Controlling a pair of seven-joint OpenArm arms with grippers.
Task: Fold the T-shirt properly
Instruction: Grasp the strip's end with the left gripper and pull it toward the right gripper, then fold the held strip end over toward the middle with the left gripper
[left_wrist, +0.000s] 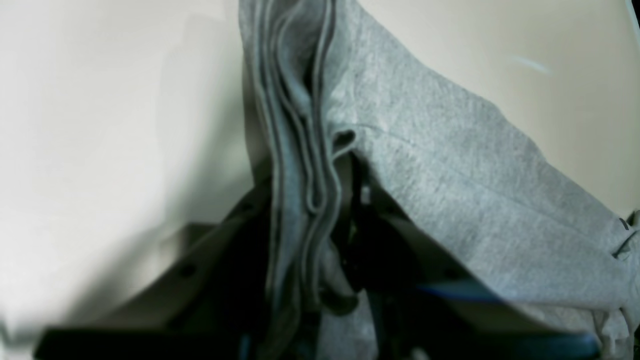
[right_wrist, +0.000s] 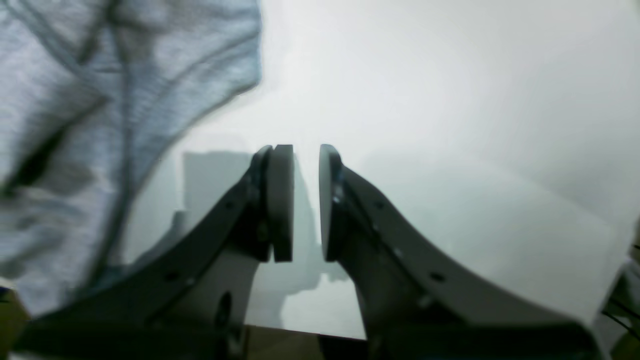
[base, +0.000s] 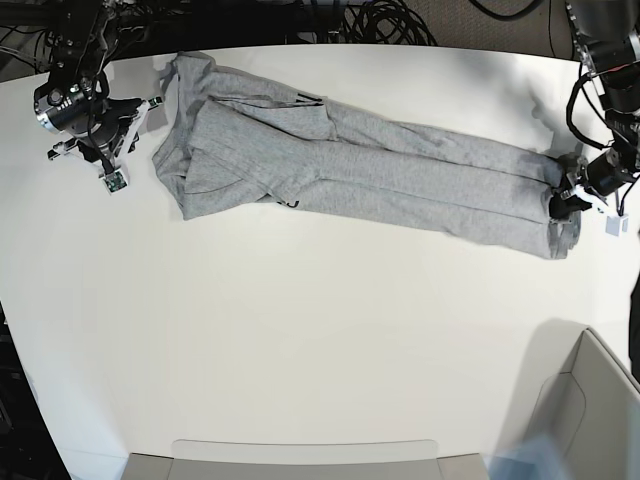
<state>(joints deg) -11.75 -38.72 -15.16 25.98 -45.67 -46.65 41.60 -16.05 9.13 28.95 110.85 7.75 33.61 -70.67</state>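
The heather-grey T-shirt (base: 350, 165) lies folded into a long narrow strip running from the far left of the white table (base: 300, 330) towards the right edge. My left gripper (base: 562, 200) is at the strip's right end. In the left wrist view, bunched layers of the T-shirt (left_wrist: 450, 175) are pinched between the jaws of the left gripper (left_wrist: 312, 200), which is shut on them. My right gripper (base: 140, 108) hovers just left of the strip's left end. In the right wrist view the right gripper (right_wrist: 306, 200) has its pads slightly apart and holds nothing, with the T-shirt (right_wrist: 100, 100) off to its left.
A grey bin (base: 590, 400) stands at the near right corner. The rim of a pale tray (base: 300, 455) runs along the front edge. Black cables (base: 380, 20) lie beyond the table's far edge.
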